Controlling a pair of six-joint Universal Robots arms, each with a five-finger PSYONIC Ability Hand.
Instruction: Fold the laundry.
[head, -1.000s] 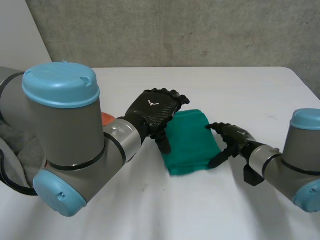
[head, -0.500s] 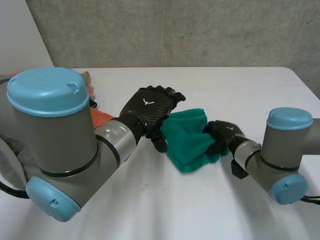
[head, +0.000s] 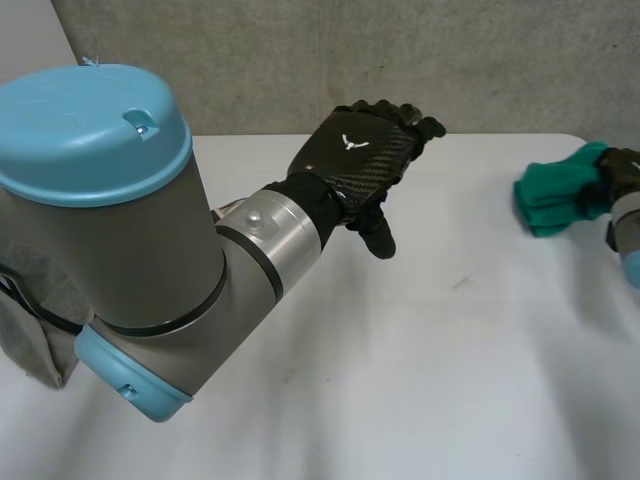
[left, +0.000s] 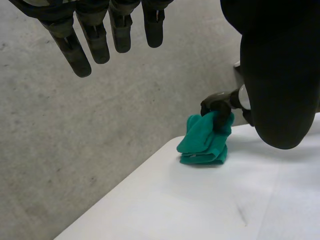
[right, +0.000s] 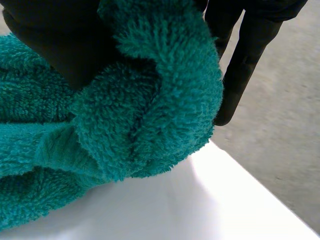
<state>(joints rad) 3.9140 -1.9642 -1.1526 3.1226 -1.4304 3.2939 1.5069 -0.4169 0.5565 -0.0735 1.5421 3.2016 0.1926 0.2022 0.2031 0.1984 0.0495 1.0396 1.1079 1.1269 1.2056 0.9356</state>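
A folded green towel (head: 558, 190) hangs bunched at the far right of the white table (head: 400, 350), by its right edge. My right hand (head: 622, 168) is shut on it. In the right wrist view the thumb and fingers (right: 245, 60) pinch a thick fold of the towel (right: 150, 100). My left hand (head: 360, 160) is raised over the table's middle, open, fingers straight, holding nothing. The left wrist view looks past my left hand's fingers (left: 95, 35) at the towel (left: 205, 145) touching the table near its edge, with my right hand (left: 217, 102) gripping its top.
A grey cloth (head: 30, 330) lies at the left of the table, half behind my left arm (head: 130, 230). A concrete wall (head: 300, 60) stands behind the table. The table's far edge (left: 150, 155) runs close by the towel.
My right hand closed on the green towel and carried it from the table's middle to the far right. My left hand rose further.
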